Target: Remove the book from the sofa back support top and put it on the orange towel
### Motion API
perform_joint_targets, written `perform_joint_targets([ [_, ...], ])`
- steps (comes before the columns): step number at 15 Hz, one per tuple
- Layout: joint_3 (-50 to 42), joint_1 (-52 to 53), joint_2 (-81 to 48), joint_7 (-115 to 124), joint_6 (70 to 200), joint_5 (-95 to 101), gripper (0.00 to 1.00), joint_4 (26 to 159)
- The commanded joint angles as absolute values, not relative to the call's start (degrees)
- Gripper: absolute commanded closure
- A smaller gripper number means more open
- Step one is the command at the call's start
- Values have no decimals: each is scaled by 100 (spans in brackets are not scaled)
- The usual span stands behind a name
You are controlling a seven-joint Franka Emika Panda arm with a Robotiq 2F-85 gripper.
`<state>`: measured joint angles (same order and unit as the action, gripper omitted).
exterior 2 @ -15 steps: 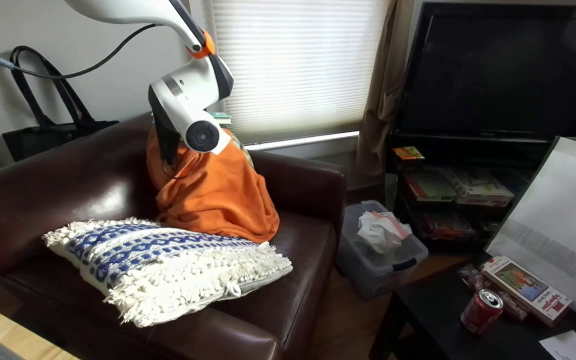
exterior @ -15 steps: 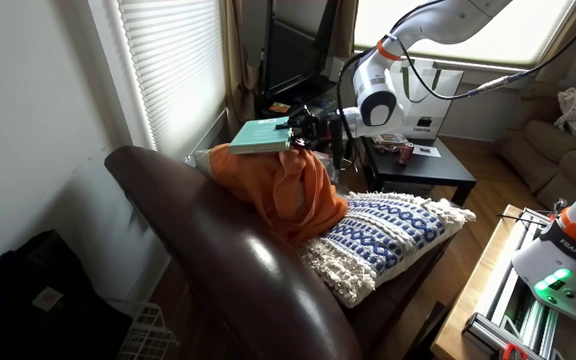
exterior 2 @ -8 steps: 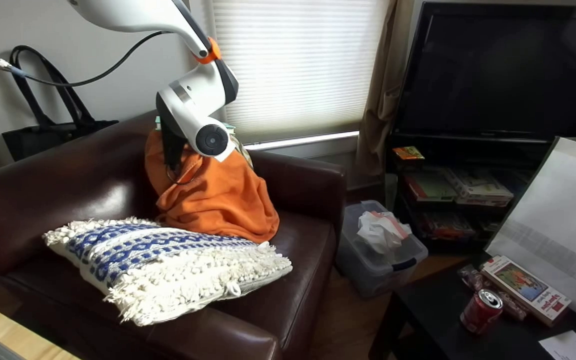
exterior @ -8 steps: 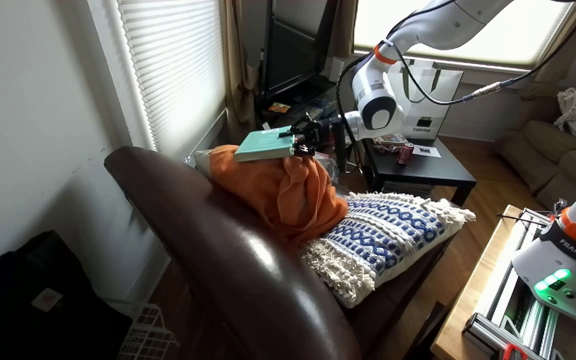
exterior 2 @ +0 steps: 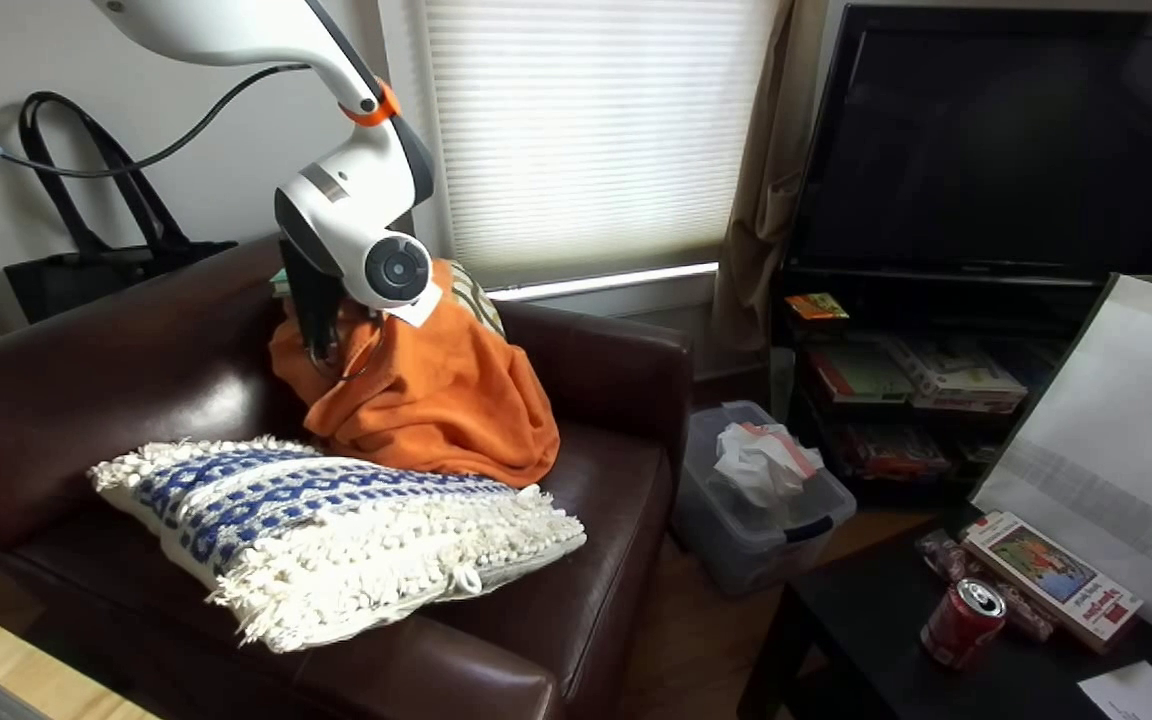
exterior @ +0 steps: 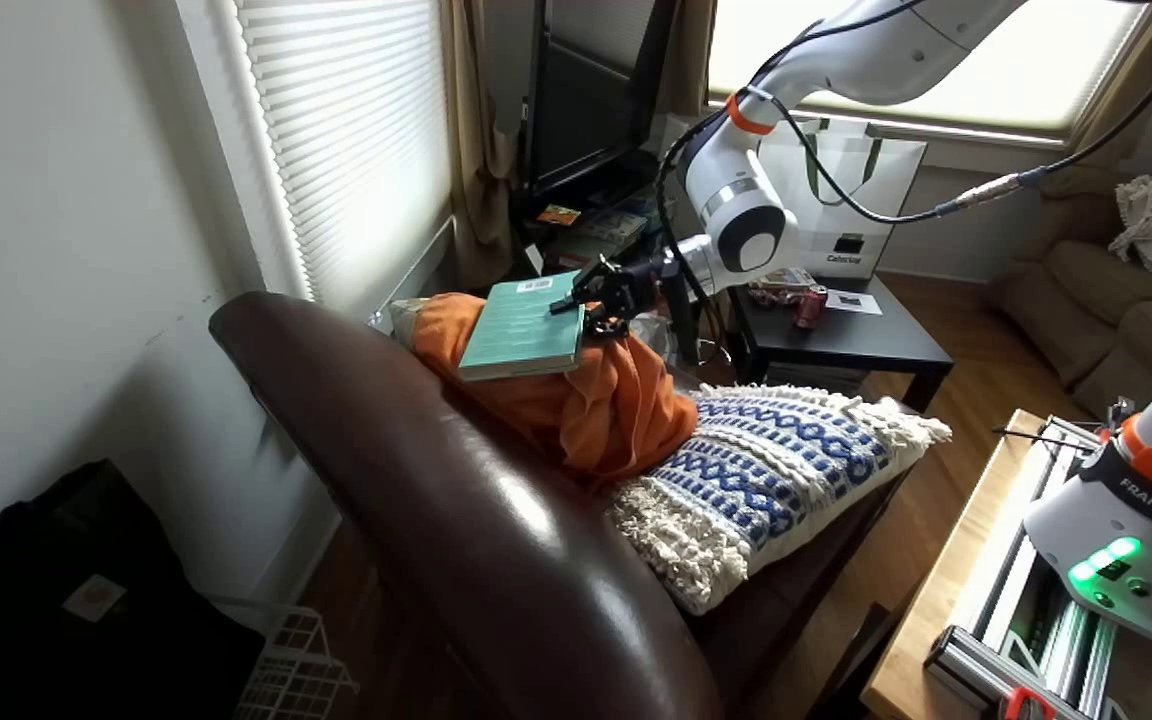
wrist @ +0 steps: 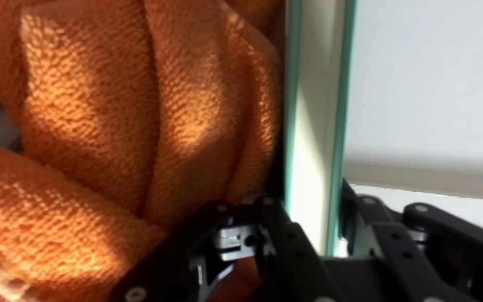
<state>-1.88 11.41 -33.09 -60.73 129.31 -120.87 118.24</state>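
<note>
The teal book is over the top of the orange towel, which is draped in a heap on the sofa. The black gripper is shut on the book's edge, one finger on each cover. In the wrist view the book's pale page edge stands between the fingers, with towel folds close beside one cover. I cannot tell whether the book touches the towel. In an exterior view the arm hides the gripper and most of the book; the towel shows below.
The brown leather sofa back runs beside the towel. A blue and white fringed pillow lies on the seat. A patterned cushion shows behind the towel. A window blind is behind. A black table stands past the sofa.
The gripper has carried the book lower and tilted it, so more of its top cover shows in an exterior view. The arm has moved down, shifting toward the sofa back in the last half second.
</note>
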Motion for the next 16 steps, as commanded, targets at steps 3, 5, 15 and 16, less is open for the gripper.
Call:
perform_joint_targets([
  [3, -223, 1254, -2971, -5929, 13292, -11322, 43, 12361],
  [5, -199, 1343, -2372, -5760, 13781, -10944, 28, 12881],
  [15, 496, 2176, 909, -7486, 17140, -12108, 0, 14373],
  [16, 396, 2044, 108, -7038, 16882, -11760, 0, 13969],
])
